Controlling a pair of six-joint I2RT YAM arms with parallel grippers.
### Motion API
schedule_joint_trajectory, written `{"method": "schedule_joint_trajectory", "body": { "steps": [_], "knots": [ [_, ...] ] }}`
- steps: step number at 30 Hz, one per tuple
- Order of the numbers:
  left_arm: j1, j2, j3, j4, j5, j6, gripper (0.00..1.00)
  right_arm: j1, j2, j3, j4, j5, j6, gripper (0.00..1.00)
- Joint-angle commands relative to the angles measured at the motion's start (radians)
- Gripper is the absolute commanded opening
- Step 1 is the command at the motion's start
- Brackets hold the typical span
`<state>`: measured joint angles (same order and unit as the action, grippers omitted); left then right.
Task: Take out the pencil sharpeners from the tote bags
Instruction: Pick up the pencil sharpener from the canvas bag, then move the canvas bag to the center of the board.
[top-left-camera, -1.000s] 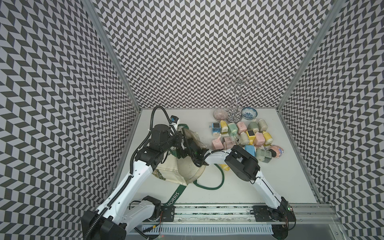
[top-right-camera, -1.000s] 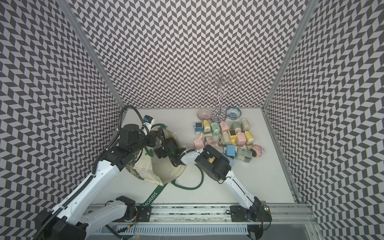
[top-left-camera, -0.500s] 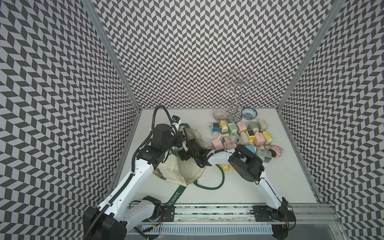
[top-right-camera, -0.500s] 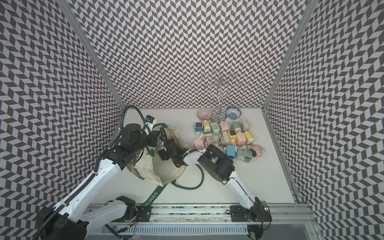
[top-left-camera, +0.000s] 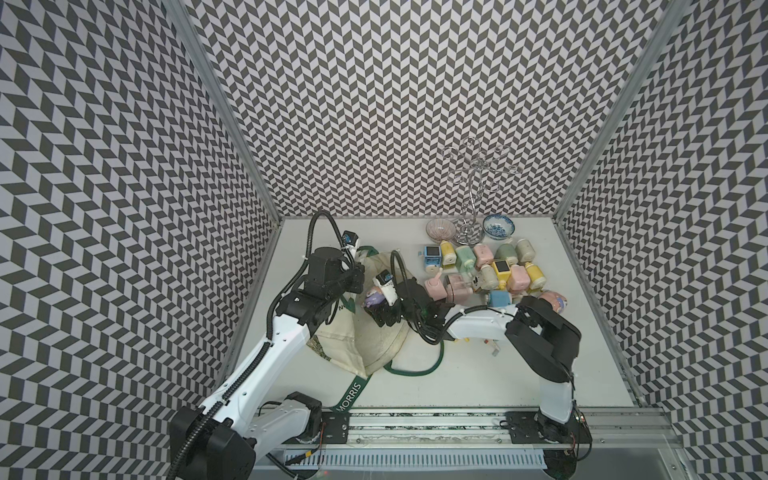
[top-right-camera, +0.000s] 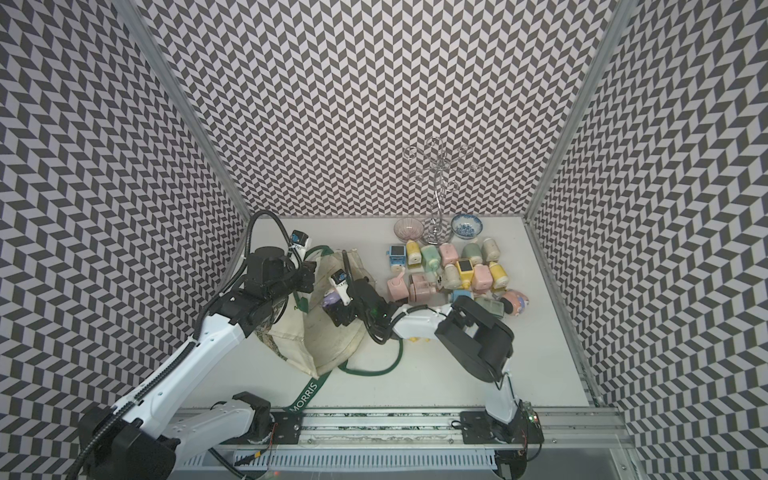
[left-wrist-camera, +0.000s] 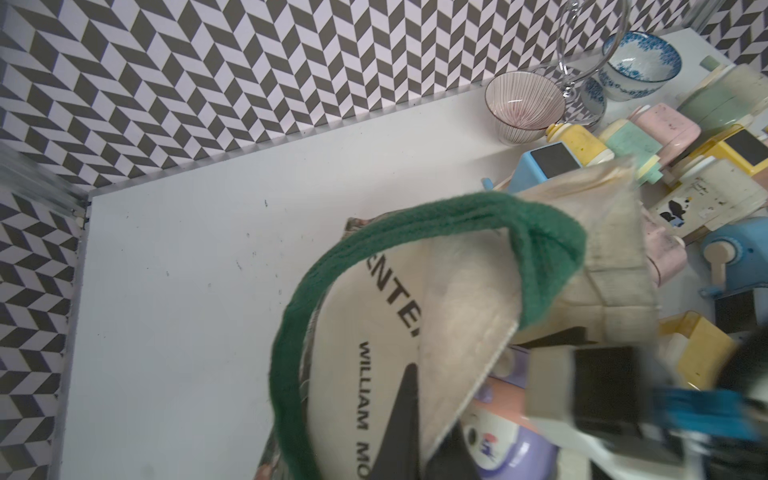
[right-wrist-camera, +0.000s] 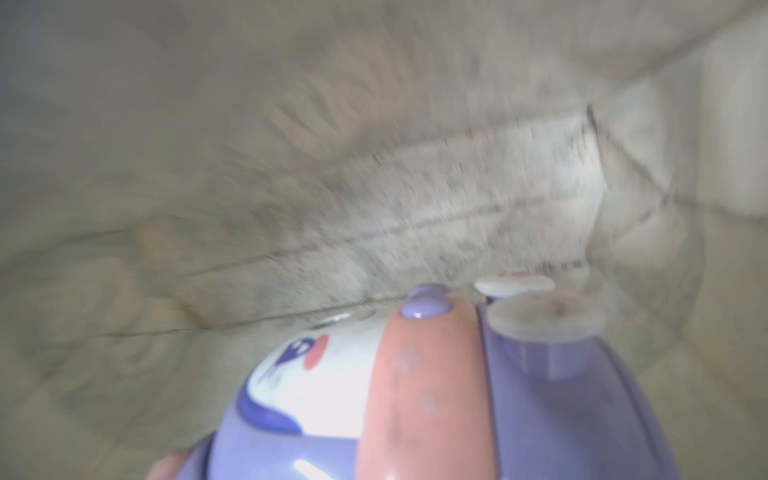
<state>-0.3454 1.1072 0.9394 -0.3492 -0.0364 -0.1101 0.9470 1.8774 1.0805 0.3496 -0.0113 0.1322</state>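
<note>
A lab test cell: chevron-patterned walls (top-left-camera: 374, 104), aluminium base rail (top-left-camera: 415, 420).

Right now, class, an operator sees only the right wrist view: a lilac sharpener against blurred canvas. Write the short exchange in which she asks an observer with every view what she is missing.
Operator: I see only the lilac sharpener. Is anything holding the bag open?
Observer: Yes, the left gripper is shut on the rim of the tote bag, holding it up.
Operator: Where are the other sharpeners?
Observer: A pile of pencil sharpeners lies on the table, on the robot's right of the bag.
</note>
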Motion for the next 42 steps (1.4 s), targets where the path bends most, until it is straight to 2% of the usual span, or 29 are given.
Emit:
{"method": "schedule_joint_trajectory", "body": {
  "steps": [1, 8, 11, 16, 20, 24, 26, 30, 32, 34, 37, 42],
  "knots": [
    [0.028, 0.034, 0.010, -0.003, -0.033, 0.032, 0.00, 0.006, -0.137, -0.099, 0.074, 0.006, 0.026, 0.69],
    [0.036, 0.127, 0.042, 0.006, -0.035, 0.124, 0.00, 0.009, -0.406, -0.293, 0.077, 0.012, 0.025, 0.68],
    [0.036, 0.140, 0.071, -0.003, -0.052, 0.118, 0.00, 0.008, -0.454, -0.326, 0.081, -0.029, -0.012, 0.69],
    [0.029, 0.013, 0.002, 0.127, 0.110, 0.134, 0.00, 0.008, -0.391, -0.287, 0.079, 0.006, -0.013, 0.69],
    [0.027, -0.033, 0.037, 0.131, 0.128, 0.169, 0.00, 0.008, -0.274, -0.166, 0.078, 0.026, -0.008, 0.69],
    [0.022, 0.003, 0.116, 0.102, 0.053, 0.247, 0.00, 0.009, -0.148, -0.008, 0.084, -0.005, -0.026, 0.68],
    [0.020, 0.030, 0.147, 0.116, 0.017, 0.331, 0.00, 0.009, -0.072, 0.081, 0.080, -0.036, -0.032, 0.68],
    [0.036, 0.093, 0.121, 0.231, -0.023, 0.513, 0.00, 0.006, 0.052, 0.224, 0.093, -0.081, -0.011, 0.68],
    [0.085, 0.143, 0.129, 0.248, 0.012, 0.504, 0.00, 0.006, 0.101, 0.268, 0.127, -0.152, -0.016, 0.68],
    [0.146, 0.176, 0.132, 0.258, 0.085, 0.463, 0.00, 0.007, 0.136, 0.306, 0.112, -0.161, -0.016, 0.68],
    [0.196, 0.182, 0.112, 0.276, 0.175, 0.444, 0.00, 0.007, 0.124, 0.294, 0.068, -0.164, -0.024, 0.68],
    [0.195, 0.140, 0.046, 0.308, 0.245, 0.516, 0.00, 0.007, -0.066, 0.060, 0.082, -0.115, -0.038, 0.68]
  ]
}}
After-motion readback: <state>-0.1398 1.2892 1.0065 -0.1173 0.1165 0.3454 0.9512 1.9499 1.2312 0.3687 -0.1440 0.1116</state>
